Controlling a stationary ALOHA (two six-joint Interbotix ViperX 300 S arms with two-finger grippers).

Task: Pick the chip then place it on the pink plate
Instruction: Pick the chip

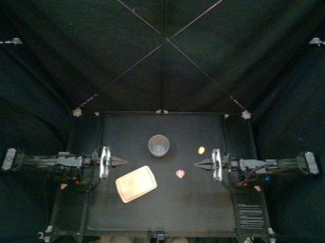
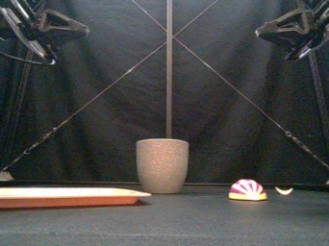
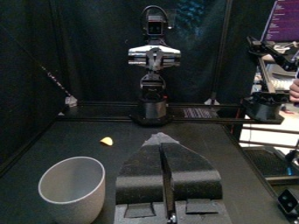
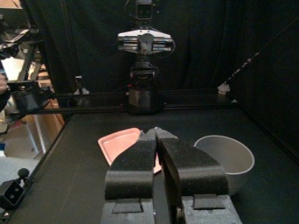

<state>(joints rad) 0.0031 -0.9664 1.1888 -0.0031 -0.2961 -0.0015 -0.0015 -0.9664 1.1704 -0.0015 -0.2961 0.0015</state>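
Top view: noted small yellow chip (image 1: 204,150) on desk (image 1: 191,201), near right claw (image 1: 206,164), well apart from flat pink plate (image 1: 135,183). Judged light, thin, stiff, perhaps slippery; best pinched across its curved edges. Found both claws pressed closed, holding nothing, left claw (image 1: 117,163) at rest.

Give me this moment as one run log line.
chip: on table, not gripped | plate: front left, no chip | left gripper: jaws shut, left side | right gripper: jaws shut, nearest chip
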